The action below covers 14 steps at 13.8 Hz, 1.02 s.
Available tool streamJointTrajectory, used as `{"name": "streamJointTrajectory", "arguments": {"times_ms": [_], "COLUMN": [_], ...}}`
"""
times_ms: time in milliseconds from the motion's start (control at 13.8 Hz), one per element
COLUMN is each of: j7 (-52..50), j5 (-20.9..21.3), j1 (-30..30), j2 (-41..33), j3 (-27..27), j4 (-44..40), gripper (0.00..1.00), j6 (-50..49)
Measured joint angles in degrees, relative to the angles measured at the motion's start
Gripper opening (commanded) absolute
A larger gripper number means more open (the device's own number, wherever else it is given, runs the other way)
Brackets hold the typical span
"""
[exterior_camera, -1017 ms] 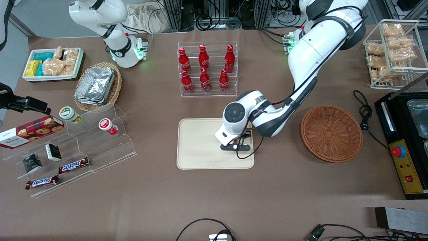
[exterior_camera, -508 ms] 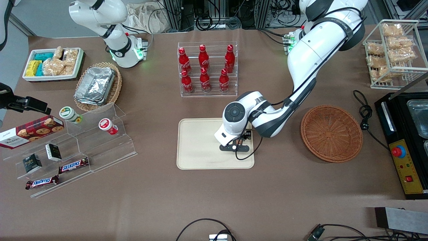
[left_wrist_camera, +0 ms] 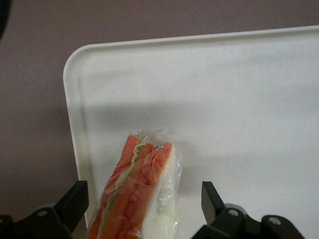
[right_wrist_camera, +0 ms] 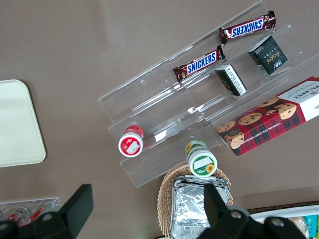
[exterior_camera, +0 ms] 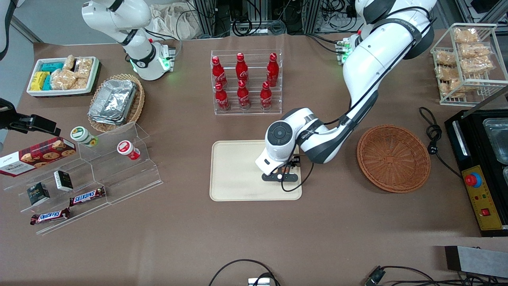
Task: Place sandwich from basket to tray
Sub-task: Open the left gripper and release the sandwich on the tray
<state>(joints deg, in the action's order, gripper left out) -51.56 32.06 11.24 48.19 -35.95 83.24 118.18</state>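
Now we are at the release step: our tool (left_wrist_camera: 142, 211) is spread wide, the sandwich (left_wrist_camera: 137, 191) lying free between its fingers on the tray (left_wrist_camera: 249, 99). Next we should lift straight up.

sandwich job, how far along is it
Nearly finished. Done: the basket is empty and the sandwich lies on the tray, near a corner of it. In hand: the gripper is low over the tray with its fingers open either side of the sandwich, apparently not clamping it. Left: lifting the arm away.
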Motion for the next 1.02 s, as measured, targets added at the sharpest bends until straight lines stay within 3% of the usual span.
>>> {"name": "streamJointTrajectory", "arguments": {"times_ms": [436,1017], "j7": [-0.2,-0.4], "j5": [-3.1,-7.6], "j1": [-1.4,-8.9], "j2": [-5.3,-17.2], "j3": [0.0,0.1], "j4": [-0.8,-3.9], "gripper": [1.00,1.00], "j6": [-4.7,-11.8]}}
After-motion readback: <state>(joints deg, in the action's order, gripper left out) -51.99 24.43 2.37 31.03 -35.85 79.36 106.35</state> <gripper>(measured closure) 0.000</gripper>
